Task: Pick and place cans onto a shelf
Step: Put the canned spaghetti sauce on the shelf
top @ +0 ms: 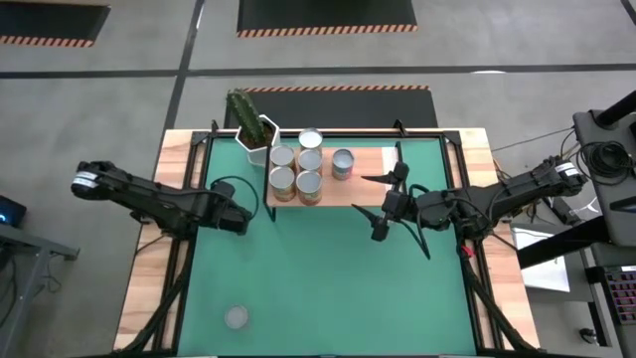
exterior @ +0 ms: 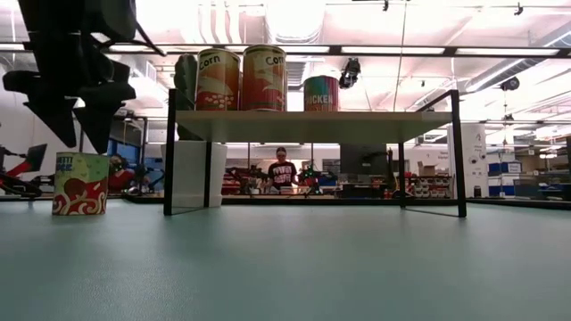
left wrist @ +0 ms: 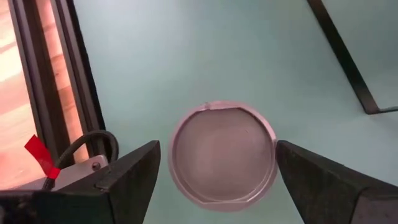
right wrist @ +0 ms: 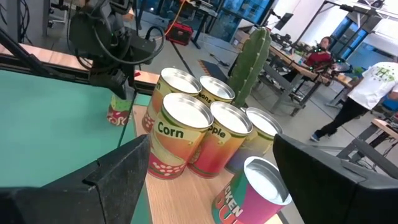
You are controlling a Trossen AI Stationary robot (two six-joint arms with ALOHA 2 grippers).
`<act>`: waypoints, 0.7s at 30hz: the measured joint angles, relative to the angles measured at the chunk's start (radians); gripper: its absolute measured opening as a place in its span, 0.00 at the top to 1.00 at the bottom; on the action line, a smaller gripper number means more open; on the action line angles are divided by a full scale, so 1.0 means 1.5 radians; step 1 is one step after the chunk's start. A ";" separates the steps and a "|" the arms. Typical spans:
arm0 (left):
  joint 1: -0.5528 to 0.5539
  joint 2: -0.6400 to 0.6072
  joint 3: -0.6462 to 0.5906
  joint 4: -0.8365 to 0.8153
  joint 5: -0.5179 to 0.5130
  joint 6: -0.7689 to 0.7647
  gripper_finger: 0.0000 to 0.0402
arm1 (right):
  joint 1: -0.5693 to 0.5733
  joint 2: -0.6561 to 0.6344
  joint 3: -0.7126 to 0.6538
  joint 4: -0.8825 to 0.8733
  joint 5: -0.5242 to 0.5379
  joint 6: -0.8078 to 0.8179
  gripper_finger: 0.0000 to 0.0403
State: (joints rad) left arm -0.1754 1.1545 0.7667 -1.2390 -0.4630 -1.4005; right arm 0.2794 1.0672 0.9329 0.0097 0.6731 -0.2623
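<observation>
Between open left claw (left wrist: pixel 214 180) fingers, can (left wrist: pixel 222 152).

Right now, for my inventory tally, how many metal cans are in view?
7: six printed-label metal cans stand on the light-wood shelf; one stands on the green mat beneath the left gripper, hidden from above. A grey disc near the mat's front edge may be an eighth.

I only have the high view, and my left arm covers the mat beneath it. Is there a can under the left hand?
Observer: Yes. The low view shows a can standing upright on the green mat right below the left hand.
Operator: Is the hand around it?
Observer: No, its open fingertips hang above the can's top, not touching it.
Operator: Lined up?
Observer: In the left wrist view the lid sits centred between the two fingers.
</observation>
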 joint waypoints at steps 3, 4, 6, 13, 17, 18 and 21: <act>0.001 -0.003 -0.008 0.006 -0.007 -0.004 0.25 | 0.000 0.000 0.000 0.000 0.000 -0.001 0.19; 0.001 -0.004 -0.010 0.011 -0.009 -0.004 0.25 | 0.000 0.000 0.000 0.000 0.000 -0.001 0.19; 0.001 -0.004 -0.012 0.022 -0.012 -0.004 0.25 | 0.000 0.000 0.000 0.000 0.000 -0.001 0.19; 0.002 -0.004 -0.023 0.023 -0.013 -0.016 0.25 | 0.000 0.000 0.000 0.000 0.000 -0.001 0.19; 0.002 -0.003 -0.042 0.028 -0.010 -0.027 0.25 | 0.000 0.000 0.000 -0.001 0.000 0.000 0.19; 0.002 -0.003 -0.049 0.029 -0.005 -0.031 0.25 | 0.000 0.000 0.000 -0.001 0.000 0.000 0.19; 0.002 -0.002 -0.057 0.031 0.005 -0.034 0.25 | 0.000 0.000 0.000 -0.003 0.000 0.000 0.19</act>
State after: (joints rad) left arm -0.1726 1.1509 0.6819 -1.1925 -0.4549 -1.4513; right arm 0.2791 1.0672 0.9329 0.0055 0.6731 -0.2626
